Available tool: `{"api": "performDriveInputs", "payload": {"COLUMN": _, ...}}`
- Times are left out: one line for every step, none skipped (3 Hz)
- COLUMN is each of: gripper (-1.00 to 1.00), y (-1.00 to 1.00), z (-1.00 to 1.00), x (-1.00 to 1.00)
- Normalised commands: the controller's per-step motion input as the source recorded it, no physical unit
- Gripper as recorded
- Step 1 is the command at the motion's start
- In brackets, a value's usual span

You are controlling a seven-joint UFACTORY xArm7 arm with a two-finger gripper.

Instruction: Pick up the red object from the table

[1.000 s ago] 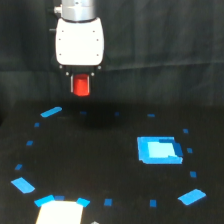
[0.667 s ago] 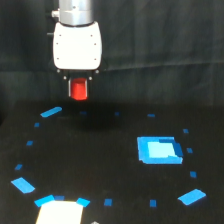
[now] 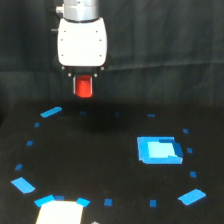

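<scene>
The table (image 3: pixel 110 165) takes up the lower half of the view, one flat black surface under a dark curtain (image 3: pixel 165 55) that hangs behind it.

One arm comes down from the top, its white housing (image 3: pixel 82 41) broad and boxy under a grey wrist joint (image 3: pixel 77 9).

One large blue square patch (image 3: pixel 158 150) lies on the table toward the exterior view's right, with a paler centre. At the bottom edge there is one white block (image 3: pixel 58 212) with blue along its top, cut off by the frame.

Of the bigger blue tape marks I count five: a slanted one (image 3: pixel 51 112) at the exterior view's left below the arm, a diamond-like one (image 3: pixel 22 185) at the lower left, another (image 3: pixel 192 196) at the lower right, and two at the bottom on either side of the white block. Around them sits a loose ring of small blue dots, roughly a dozen, though the blur makes an exact count unsure.

One gripper (image 3: pixel 83 86) hangs under the housing, its dark fingers closed in on either side of the single red object (image 3: pixel 84 87). The block sits upright between them, directly below the housing's middle, its lower end showing just past the fingers. It is up in the air, well clear of the table, seen against the curtain rather than against the black surface.
</scene>
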Motion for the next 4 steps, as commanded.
{"api": "performDriveInputs", "payload": {"gripper": -1.00, "y": 0.27, "z": -0.24, "x": -0.25}}
{"api": "performDriveInputs", "payload": {"gripper": -0.86, "y": -0.30, "z": -0.06, "x": -0.28}}
{"api": "performDriveInputs", "payload": {"gripper": -1.00, "y": -0.19, "z": -0.11, "x": -0.06}}
{"api": "performDriveInputs", "payload": {"gripper": -1.00, "y": -0.14, "z": -0.19, "x": 0.10}}
